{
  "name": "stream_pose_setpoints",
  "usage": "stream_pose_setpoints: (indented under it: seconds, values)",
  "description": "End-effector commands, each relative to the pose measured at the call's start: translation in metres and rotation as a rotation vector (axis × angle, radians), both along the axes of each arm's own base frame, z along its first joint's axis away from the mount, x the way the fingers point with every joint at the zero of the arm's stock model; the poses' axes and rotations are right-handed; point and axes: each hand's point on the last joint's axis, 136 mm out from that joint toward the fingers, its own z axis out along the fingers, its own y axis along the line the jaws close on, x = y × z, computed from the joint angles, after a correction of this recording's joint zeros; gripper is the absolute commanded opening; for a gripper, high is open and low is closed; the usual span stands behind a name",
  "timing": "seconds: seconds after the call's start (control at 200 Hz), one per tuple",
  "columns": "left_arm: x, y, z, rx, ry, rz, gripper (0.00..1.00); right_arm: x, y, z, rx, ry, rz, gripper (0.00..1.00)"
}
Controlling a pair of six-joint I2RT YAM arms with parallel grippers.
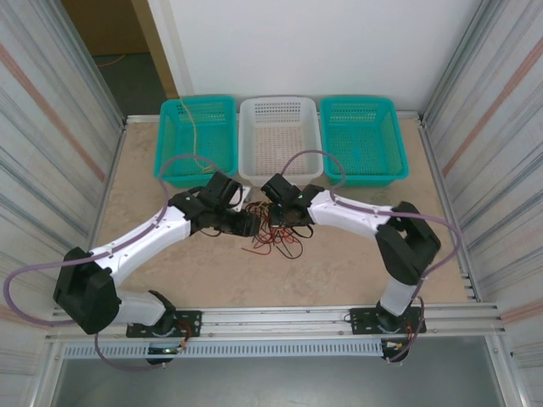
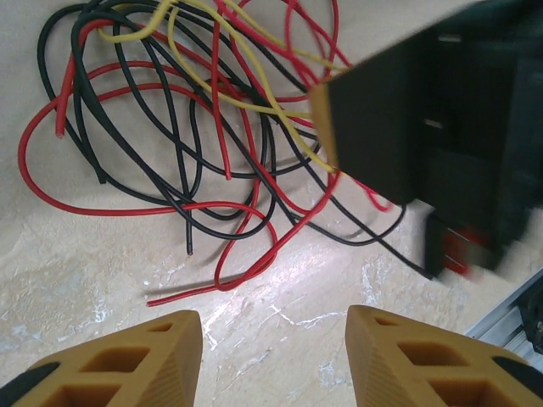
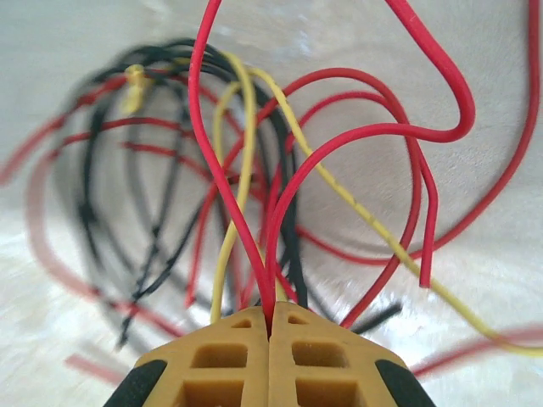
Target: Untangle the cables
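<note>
Two tools meet at the cables [image 1: 277,237], a red-black-yellow knot lying mid counter [image 1: 339,275], in front of the three baskets [image 1: 280,103] and apart from them.

Right tool [image 3: 270,315] is pinched shut on the cables. Red strands [image 3: 229,212] and a yellow strand [image 3: 225,254] come straight out from between the pads. The rest of the bundle fans away ahead of it, blurred further out.

Left tool [image 2: 273,326] is partly spread, with nothing between the fingers [image 2: 170,356] and bare counter under the gap.

Key relation: the knot lies ahead of the left tool, just past its fingertips, and the right arm's dark wrist body [image 2: 441,127] hangs over the knot's right side. Closest piece is a loose red end [image 2: 157,301] near the left finger. The loops run mostly away from the tool, not across it.

Judgement: the right arm is the anchor; the left arm is free and near enough to take a strand. It would need to go forward and down onto one strand clear of the right's grip, then draw it apart.

Risk: catching several strands at once and tightening the knot.
</note>
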Motion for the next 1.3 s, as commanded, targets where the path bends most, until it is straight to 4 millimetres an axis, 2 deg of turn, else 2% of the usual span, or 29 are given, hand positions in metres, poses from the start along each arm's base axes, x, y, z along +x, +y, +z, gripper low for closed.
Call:
stream_pose_setpoints:
  seconds: [0.0, 0.11, 0.251, 0.351, 0.391, 0.516, 0.621, 0.736, 0.892, 1.127, 1.298]
  values:
    - [0.010, 0.002, 0.021, -0.045, -0.058, 0.064, 0.49, -0.013, -0.005, 0.056, 0.040, -0.122, 0.053, 0.00]
    - [0.014, 0.000, 0.033, -0.131, -0.052, 0.107, 0.49, -0.023, -0.003, 0.097, 0.139, -0.197, 0.082, 0.00]
    - [0.016, -0.006, 0.058, -0.277, -0.080, 0.115, 0.50, -0.034, 0.003, 0.147, 0.298, -0.281, 0.141, 0.00]
    - [0.016, -0.002, 0.066, -0.296, -0.096, 0.128, 0.51, -0.036, -0.002, 0.170, 0.361, -0.340, 0.150, 0.03]
    - [0.015, -0.001, 0.067, -0.294, -0.098, 0.131, 0.51, -0.034, -0.007, 0.170, 0.365, -0.343, 0.133, 0.04]
    - [0.012, -0.002, 0.064, -0.298, -0.086, 0.116, 0.52, -0.024, -0.021, 0.149, 0.358, -0.267, 0.072, 0.01]
    - [0.010, -0.006, 0.065, -0.337, -0.087, 0.102, 0.57, -0.023, -0.018, 0.138, 0.366, -0.241, 0.079, 0.02]
    - [0.013, -0.007, 0.067, -0.354, -0.090, 0.118, 0.58, -0.016, -0.018, 0.126, 0.343, -0.218, 0.061, 0.02]
    - [0.019, -0.013, 0.074, -0.412, -0.078, 0.118, 0.60, -0.010, -0.011, 0.124, 0.365, -0.198, 0.073, 0.05]
    - [0.055, 0.004, 0.098, -0.620, -0.063, 0.240, 0.61, -0.015, 0.003, 0.124, 0.385, -0.173, 0.139, 0.03]
    - [0.069, -0.010, 0.115, -0.656, -0.078, 0.170, 0.61, -0.021, 0.013, 0.124, 0.371, -0.171, 0.189, 0.04]
